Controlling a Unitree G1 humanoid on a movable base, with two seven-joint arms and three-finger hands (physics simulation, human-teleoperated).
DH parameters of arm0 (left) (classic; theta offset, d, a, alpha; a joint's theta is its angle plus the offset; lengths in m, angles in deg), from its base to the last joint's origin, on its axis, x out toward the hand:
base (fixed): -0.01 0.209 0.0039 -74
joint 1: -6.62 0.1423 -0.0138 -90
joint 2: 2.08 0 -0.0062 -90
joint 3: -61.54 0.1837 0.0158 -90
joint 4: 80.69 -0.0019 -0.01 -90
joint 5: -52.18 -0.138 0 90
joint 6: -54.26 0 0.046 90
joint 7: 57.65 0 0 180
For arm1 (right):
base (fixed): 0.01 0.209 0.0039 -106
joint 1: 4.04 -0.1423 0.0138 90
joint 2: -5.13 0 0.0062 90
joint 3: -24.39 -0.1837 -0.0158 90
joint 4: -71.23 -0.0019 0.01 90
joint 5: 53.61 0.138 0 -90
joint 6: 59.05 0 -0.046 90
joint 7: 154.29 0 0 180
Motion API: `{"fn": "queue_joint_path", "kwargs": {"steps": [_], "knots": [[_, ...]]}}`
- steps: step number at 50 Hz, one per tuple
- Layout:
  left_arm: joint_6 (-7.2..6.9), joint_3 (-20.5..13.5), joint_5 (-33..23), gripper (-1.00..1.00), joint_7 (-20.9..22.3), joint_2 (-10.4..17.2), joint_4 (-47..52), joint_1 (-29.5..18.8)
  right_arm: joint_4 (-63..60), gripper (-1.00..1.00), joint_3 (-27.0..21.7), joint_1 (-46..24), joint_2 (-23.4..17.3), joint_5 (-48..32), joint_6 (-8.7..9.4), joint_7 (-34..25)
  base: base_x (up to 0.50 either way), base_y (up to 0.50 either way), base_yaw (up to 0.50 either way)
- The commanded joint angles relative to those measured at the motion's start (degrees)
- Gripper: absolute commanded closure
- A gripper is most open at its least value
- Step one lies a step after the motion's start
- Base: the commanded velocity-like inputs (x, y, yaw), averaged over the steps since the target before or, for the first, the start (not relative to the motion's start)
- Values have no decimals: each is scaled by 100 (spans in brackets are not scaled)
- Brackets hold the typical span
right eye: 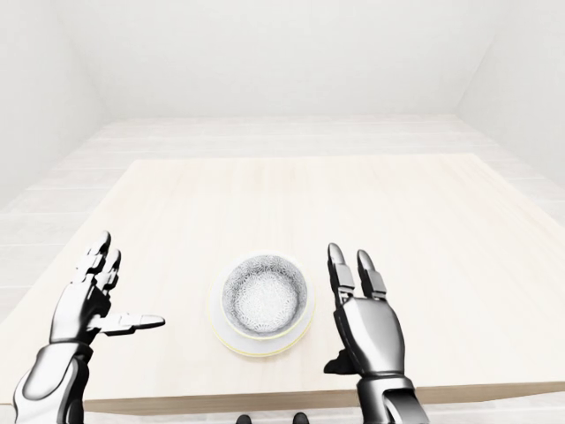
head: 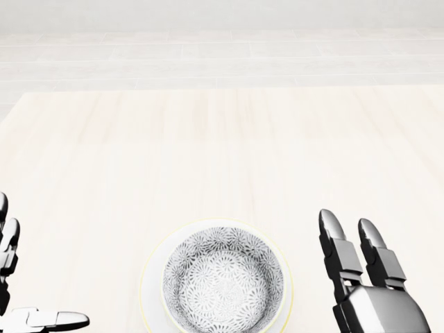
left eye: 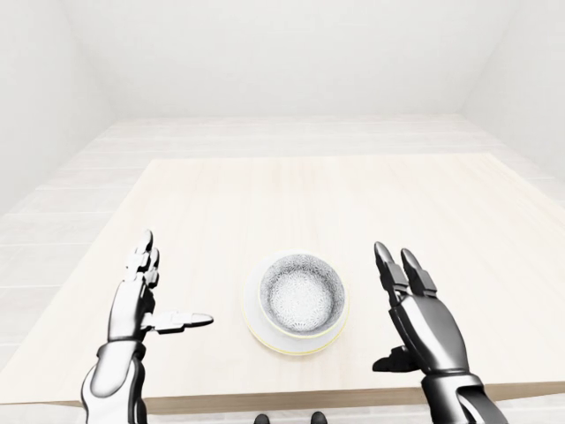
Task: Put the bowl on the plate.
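Note:
A speckled grey-and-white bowl point(left eye: 301, 294) sits upright on a white plate point(left eye: 253, 321) with a pale yellow rim, near the table's bottom edge in the left-eye view. My left hand point(left eye: 163, 291) stands open to the left of the plate, fingers pointing up, thumb stretched toward the bowl, a clear gap away. To the right of the plate my right hand point(left eye: 402, 305) is open too, fingers raised, apart from the bowl. Neither hand holds anything. In the head view the bowl point(head: 223, 280) fills the lower middle.
The light wooden table point(left eye: 353, 203) stretches away toward the top of the views, with nothing else on it. Its bottom edge runs just below my hands. Pale floor and white walls surround it.

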Motion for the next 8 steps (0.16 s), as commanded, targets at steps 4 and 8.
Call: {"fn": "queue_joint_path", "kwargs": {"steps": [4, 8], "knots": [[0, -71, 7, -100, 62, -20, 12, 57, -324, -100, -1090, -5, 455, 806, 0, -435, 0, 0, 0], [0, -75, -4, -100, 65, -33, -33, 57, -365, -100, -1499, -70, 674, 1100, 0, -593, 0, 0, 0]]}}
